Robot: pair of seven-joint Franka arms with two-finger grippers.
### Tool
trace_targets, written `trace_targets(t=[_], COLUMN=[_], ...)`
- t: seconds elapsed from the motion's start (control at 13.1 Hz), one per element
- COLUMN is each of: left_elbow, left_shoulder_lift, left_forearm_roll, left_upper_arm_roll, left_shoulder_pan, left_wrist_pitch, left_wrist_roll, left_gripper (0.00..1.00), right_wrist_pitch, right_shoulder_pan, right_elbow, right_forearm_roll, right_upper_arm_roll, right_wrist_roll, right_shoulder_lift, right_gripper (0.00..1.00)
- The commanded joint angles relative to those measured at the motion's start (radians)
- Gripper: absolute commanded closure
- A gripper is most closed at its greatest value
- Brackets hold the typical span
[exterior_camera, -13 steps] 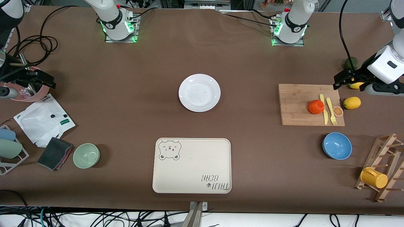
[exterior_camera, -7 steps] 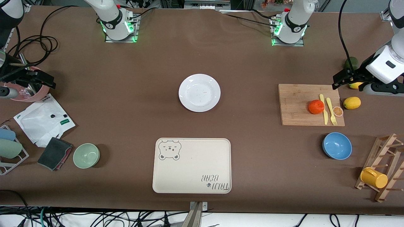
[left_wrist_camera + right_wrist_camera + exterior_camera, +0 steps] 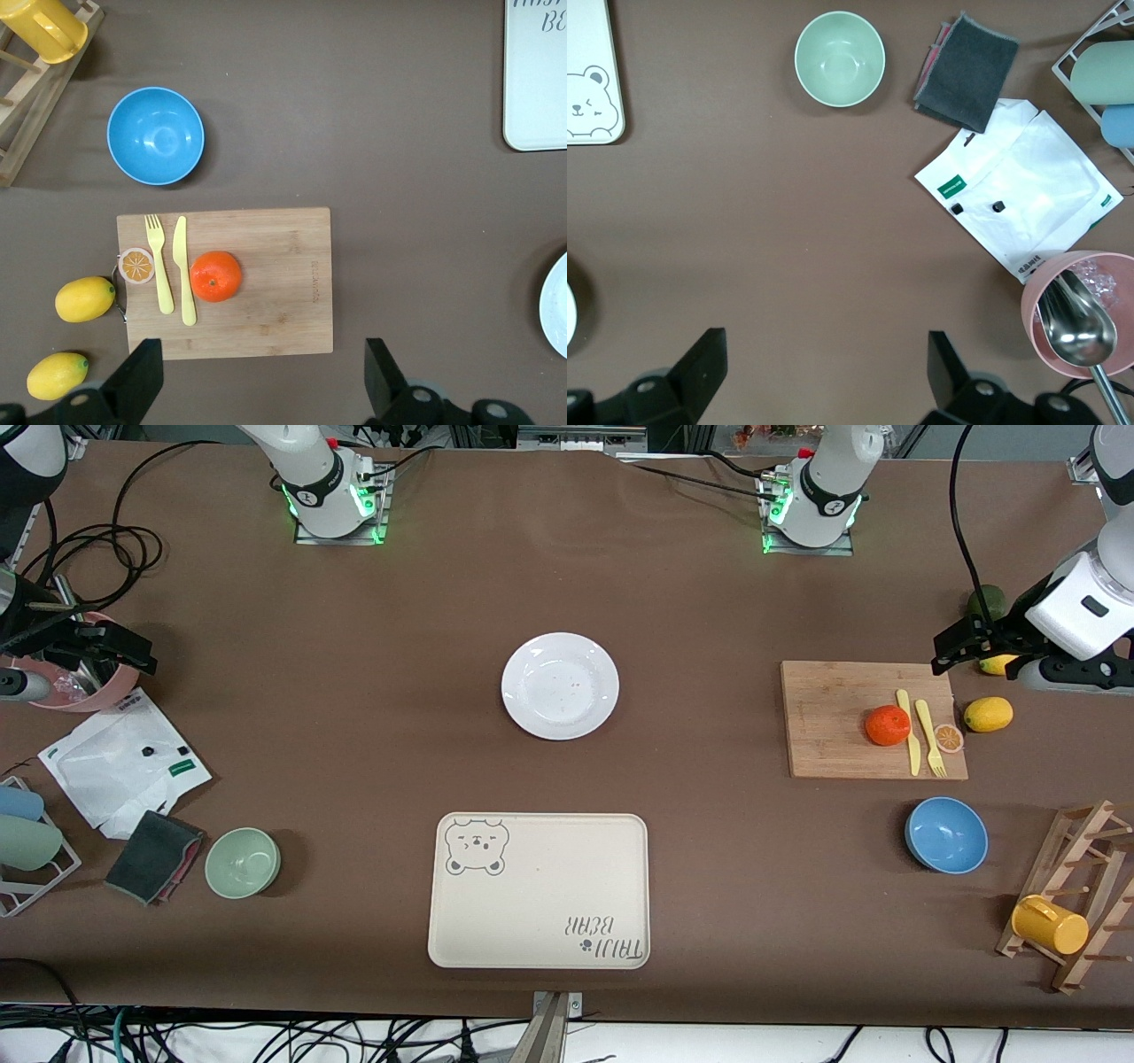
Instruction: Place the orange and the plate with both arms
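Hovering high with fingers spread wide and empty, the left gripper [image 3: 946, 654] sits over the corner of the cutting board [image 3: 833, 717] at the left arm's end of the table. The right gripper [image 3: 133, 657] hangs just as wide and empty over the pink cup [image 3: 84, 691] at the right arm's end, well apart from anything it needs.

The orange [image 3: 888, 725] rests on the board, touching or just beside the yellow knife [image 3: 911, 731], with a fork [image 3: 928, 735] and an orange slice [image 3: 949, 737] close by. The plate [image 3: 560, 685] lies flat on the bare table mid-way between the arms, farther from the front camera than the bear tray [image 3: 539, 889].

Risks as I judge them: the orange is round and will likely roll if a finger lands off-centre, and the knife lies so close that one finger may come down on it, or pinch it along with the fruit. A lemon [image 3: 988, 714] just off the board could be taken for the target. The plate is shallow, glossy and flat to the table, so a finger may fail to get under the rim and only push it, or grip it weakly so it tips. If the orange goes onto the plate, moving the plate afterwards could send it rolling off
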Motion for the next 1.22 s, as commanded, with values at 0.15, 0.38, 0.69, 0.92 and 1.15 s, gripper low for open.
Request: trace_targets(t=[0.15,0.38,0.69,0.92,1.15], left_elbow=[0.023,0.023,0.022,0.023,0.022], left_shoulder_lift=[0.007,0.022,0.042,0.050,0.070], left_forearm_roll=[-0.010,-0.010,-0.010,-0.013,-0.012], left_upper_arm_roll=[0.004,0.004,0.007,0.008,0.010], left_shoulder_pan=[-0.003,-0.008,0.001,0.000,0.018], left_wrist_pitch=[-0.023,-0.023,-0.023,-0.026,-0.028], left_wrist_roll=[-0.001,0.001,0.002,0.001,0.014], left_gripper=[0.00,0.00,0.00,0.00,0.00], right_wrist_pitch=[-0.001,-0.001,-0.009,-0.009,-0.009], right_shoulder_pan=[0.003,0.003,0.003,0.003,0.003], right_elbow=[-0.022,-0.022,-0.022,-0.020,-0.020], right_forearm_roll=[-0.004,-0.004,-0.002,-0.002,-0.002], right_upper_arm_roll=[0.002,0.002,0.002,0.002,0.002], right_wrist_roll=[0.013,0.011,0.013,0.013,0.013], right_shoulder_lift=[-0.025,-0.025,-0.025,-0.025,-0.025], right_gripper=[0.00,0.00,0.00,0.00,0.00])
